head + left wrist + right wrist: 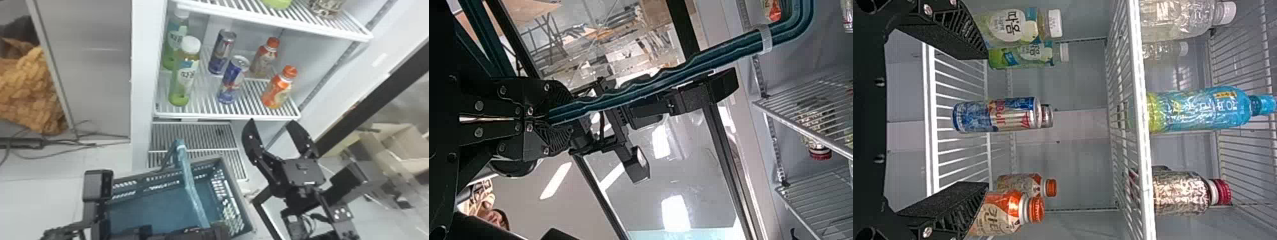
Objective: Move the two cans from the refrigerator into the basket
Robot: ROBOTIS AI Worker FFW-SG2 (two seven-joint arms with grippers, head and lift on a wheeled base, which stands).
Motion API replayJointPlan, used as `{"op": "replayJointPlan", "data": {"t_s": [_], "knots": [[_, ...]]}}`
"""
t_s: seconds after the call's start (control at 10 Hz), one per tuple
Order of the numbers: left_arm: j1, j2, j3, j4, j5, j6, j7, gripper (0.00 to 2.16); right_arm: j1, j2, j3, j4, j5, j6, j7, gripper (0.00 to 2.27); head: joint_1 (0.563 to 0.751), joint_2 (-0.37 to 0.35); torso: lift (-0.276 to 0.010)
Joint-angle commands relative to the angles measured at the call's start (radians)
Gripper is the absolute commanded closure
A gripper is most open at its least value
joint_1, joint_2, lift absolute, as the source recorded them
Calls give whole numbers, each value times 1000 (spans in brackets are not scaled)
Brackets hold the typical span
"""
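Pale floor point(63, 191) spreads before the open refrigerator point(142, 79), with bundled orange fabric point(28, 89) left of it, a wire shelf point(204, 103) inside it, the basket point(247, 207) in front, the left gripper's point(220, 231) jaws closed on the basket's handle point(191, 188), the right gripper's point(271, 124) jaws spread before the refrigerator, and two cans point(233, 79) upright on its shelf.

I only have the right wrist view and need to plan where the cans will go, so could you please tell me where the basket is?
Observer: The basket is to the left of the right gripper.
Operator: Thank you. Is anything holding it?
Observer: Yes, the left gripper is closed on its handle.
Operator: And does anything lie in it?
Observer: I see nothing on the part of its floor that the head view shows.
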Motion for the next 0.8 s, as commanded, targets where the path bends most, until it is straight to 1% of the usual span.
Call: {"op": "replayJointPlan", "data": {"t_s": [0.0,0.4,0.7], "knots": [[0,0,0,0,2,1,0,1159,-2,0,0,4,3,0,0,91,695,-350,-276],[2,-2,0,0,2,1,1,1159,-9,0,-2,34,23,0,0,91,695,-350,-276],[2,-2,0,0,2,6,1,1159,-31,2,-2,63,37,-2,0,91,695,-350,-276]]}}
